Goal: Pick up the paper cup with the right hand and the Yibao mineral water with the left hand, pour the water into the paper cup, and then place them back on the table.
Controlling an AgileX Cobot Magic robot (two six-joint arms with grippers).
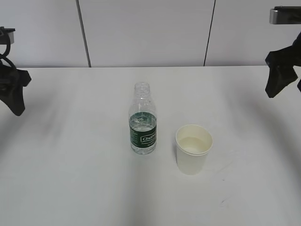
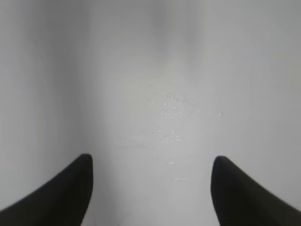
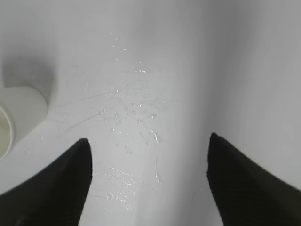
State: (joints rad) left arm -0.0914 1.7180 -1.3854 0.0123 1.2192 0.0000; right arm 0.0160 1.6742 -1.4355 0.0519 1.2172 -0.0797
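Hanging at the far left of the exterior view, the left tool is showing only as a dark, cropped shape above the tabletop, well apart from everything else. Its own wrist view is showing two black fingers spread wide with nothing between them, over bare matt white surface dotted with tiny glints (droplets or specks, hard to tell).

Standing upright near the middle is the Yibao mineral water, a small clear ribbed plastic bottle with no cap and some water inside. Its dark green label band is carrying white lettering too small to read.

Sitting just beside it to the right, not touching, is the paper cup, plain white, tapering downward, with a rolled rim and a cream inside; whether liquid is lying in it is unclear. The right wrist view is catching only its cut-off edge at the left border.

Hovering at the far right, partly cropped, is the right tool, well apart from the cup. Its fingers are likewise spread and empty above a scuffed, speckled patch of tabletop.
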